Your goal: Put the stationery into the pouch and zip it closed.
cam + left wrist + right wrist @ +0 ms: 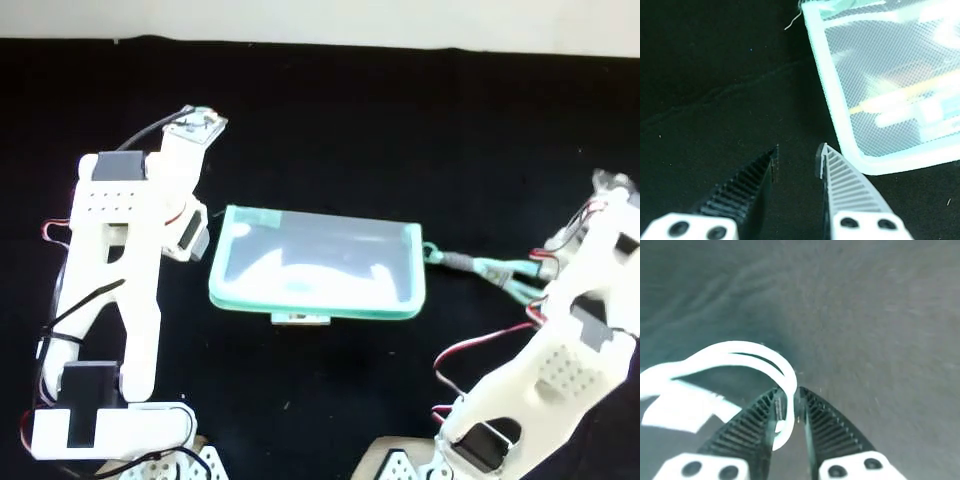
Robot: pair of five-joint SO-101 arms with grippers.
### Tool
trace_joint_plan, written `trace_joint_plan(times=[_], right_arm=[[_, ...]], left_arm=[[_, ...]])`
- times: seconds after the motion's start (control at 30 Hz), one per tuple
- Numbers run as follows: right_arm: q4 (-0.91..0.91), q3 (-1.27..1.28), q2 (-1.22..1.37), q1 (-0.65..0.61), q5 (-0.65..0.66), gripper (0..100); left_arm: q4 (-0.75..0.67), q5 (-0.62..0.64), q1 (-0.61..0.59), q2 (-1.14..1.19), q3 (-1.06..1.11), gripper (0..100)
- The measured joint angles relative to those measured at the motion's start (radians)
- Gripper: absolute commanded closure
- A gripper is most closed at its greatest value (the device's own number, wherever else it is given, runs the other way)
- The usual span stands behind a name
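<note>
High view: the translucent mint-green mesh pouch (318, 265) lies flat on the black cloth-covered desk (330, 130), between my two arms. Its pale looped carrying strap (480, 266) stretches from the pouch's end toward the right end effector (790, 392), which the right wrist view shows clenched on that loop. I judge this grip serves to hold the pouch by its strap. The left end effector (799, 150) is released, with its jaws parted and nothing between them. It sits low over the desk, just beside the pouch's opposite corner. Yellow and pale stationery (900, 107) shows through the mesh, so it is already inside. I cannot tell whether the zip is fully closed. I can read no label or writing.
</note>
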Motion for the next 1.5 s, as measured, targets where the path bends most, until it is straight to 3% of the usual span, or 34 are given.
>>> trace_joint_plan(times=[0.23,0.57,0.83,1.07,1.17,1.37,1.5], right_arm=[[0.123,-0.069,-0.397,-0.141,-0.074,99.1],[0.14,-0.31,-0.961,-0.525,-0.126,99.2],[0.12,-0.48,-0.996,-0.775,-0.126,99.2],[-0.044,-0.483,-0.996,-0.844,-0.126,99.2],[-0.117,-0.483,-0.982,-0.844,-0.126,99.2],[-0.212,-0.483,-0.867,-0.848,-0.126,99.2],[-0.221,-0.483,-0.807,-0.918,-0.126,99.2]], left_arm=[[0.0,0.002,0.063,0.0,-0.006,85],[0.072,0.002,0.075,0.0,-0.173,85],[0.169,0.011,0.075,0.0,-0.411,85],[0.262,0.144,0.075,0.0,-0.612,85],[0.272,0.155,0.097,0.0,-0.589,86],[0.275,0.155,0.186,0.002,-0.433,98],[0.276,0.192,0.282,0.0,-0.411,99]])
